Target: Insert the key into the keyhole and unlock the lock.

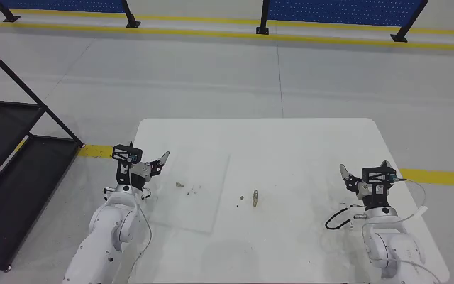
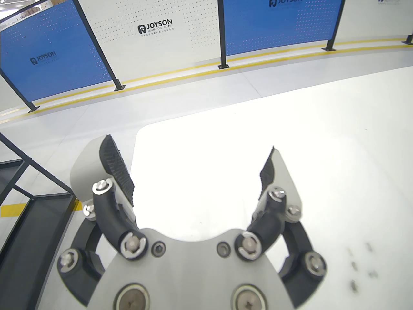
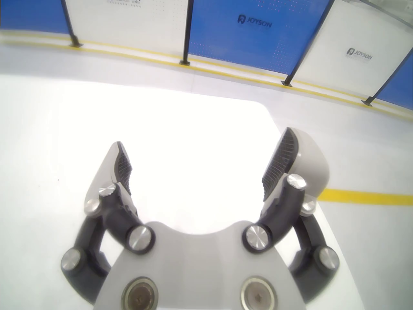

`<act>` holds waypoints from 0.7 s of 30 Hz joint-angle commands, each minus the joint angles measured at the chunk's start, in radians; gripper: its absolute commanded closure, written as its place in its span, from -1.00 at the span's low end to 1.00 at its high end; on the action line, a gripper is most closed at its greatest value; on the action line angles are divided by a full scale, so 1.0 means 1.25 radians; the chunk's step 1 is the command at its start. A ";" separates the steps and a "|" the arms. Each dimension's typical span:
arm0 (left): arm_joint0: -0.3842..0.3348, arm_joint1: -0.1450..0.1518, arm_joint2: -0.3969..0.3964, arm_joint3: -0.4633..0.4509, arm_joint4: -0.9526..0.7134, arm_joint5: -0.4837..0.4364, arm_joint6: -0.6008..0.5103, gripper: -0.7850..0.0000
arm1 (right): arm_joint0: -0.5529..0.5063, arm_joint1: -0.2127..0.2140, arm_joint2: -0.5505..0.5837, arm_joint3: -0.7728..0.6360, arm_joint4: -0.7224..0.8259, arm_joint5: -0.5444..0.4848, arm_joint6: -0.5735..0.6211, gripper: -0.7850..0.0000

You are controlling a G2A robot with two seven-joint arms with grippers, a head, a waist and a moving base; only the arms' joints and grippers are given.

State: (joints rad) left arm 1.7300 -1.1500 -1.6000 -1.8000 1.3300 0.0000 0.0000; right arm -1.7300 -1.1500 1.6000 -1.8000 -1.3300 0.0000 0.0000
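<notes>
- Step in hand: the very start, by my reading. Nothing is picked up and no key is in a keyhole.
- Pincers: the left pincer (image 2: 190, 149) is spread wide and holds nothing, over the far left corner of the pale sheet (image 1: 198, 213) on the tabletop (image 1: 305, 142). The right pincer (image 3: 203, 140) is also spread wide and bare, well apart from the sheet on its right side.
- Task's things: 1 small silver piece (image 1: 180, 184) lies on the sheet near the left pincer and is likely the key. 1 small brass piece (image 1: 255, 198) sits just off the sheet's right edge and is likely the lock. Both are too small to confirm.
- Next move, as I judge it: the left pincer lowers onto the silver piece. It is thin and flat, so the fingertips must come right down to the sheet. The right arm needs to travel toward the sheet to steady the brass piece.
- Views: the top view gives both pieces against the sheet. The left wrist view adds blurred grey bits (image 2: 354, 265) beside its pincer. The right wrist view gives ribbed pads (image 3: 284, 159) and the gap between them.
</notes>
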 commanded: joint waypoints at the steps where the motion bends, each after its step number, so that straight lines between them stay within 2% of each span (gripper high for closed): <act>1: 0.000 0.000 0.000 0.000 0.000 0.000 0.000 -1.00 | 0.000 0.000 0.000 0.000 0.000 0.000 0.000 -1.00; 8: 0.000 0.000 0.000 0.000 -0.002 -0.001 -0.002 -1.00 | 0.000 0.000 0.000 0.000 0.000 0.000 0.000 -1.00; 10: -0.007 0.000 -0.004 -0.011 -0.026 -0.026 -0.034 -1.00 | 0.000 0.000 0.000 0.000 0.000 0.000 0.000 -1.00; 13: -0.025 0.002 -0.034 -0.051 -0.098 -0.045 -0.157 -1.00 | 0.000 0.000 0.000 0.000 0.000 0.000 0.000 -1.00; 21: -0.073 0.014 -0.119 -0.202 -0.265 -0.077 -0.558 -1.00 | 0.000 0.000 0.000 0.000 0.000 0.000 0.000 -1.00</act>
State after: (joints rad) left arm 1.6464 -1.1346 -1.7368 -2.0288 1.0261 -0.0944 -0.6162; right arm -1.7300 -1.1500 1.6000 -1.8000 -1.3300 0.0000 0.0000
